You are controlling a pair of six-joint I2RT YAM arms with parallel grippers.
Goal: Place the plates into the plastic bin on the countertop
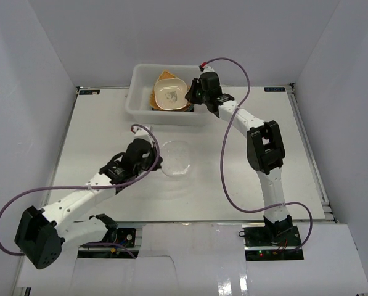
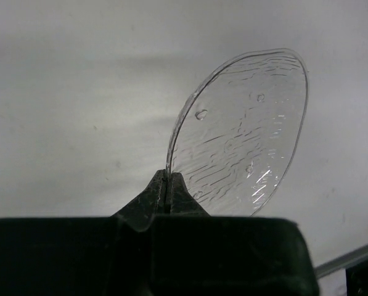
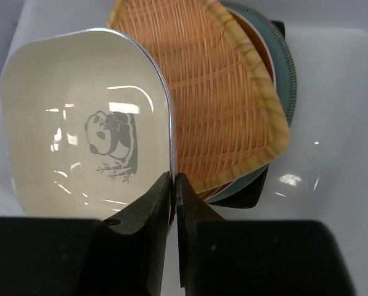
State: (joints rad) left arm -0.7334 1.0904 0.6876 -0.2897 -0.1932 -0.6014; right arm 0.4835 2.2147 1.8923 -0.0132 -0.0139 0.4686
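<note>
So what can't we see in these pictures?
- Right wrist view: the plates under the tan woven fan-shaped dish and cream squarish panda bowl. Only a blue-green round plate rim, part of a brown dish with a pale rim and black corners show, so they can't be counted.
- Left wrist view: the clear glass plate has its lower edge hidden behind the left jaws.
- Top view: whether that glass plate touches the white tabletop; it's too faint.

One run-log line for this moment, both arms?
left fingers: shut on glass plate rim | right fingers: shut on cream bowl rim, inside plastic bin
</note>
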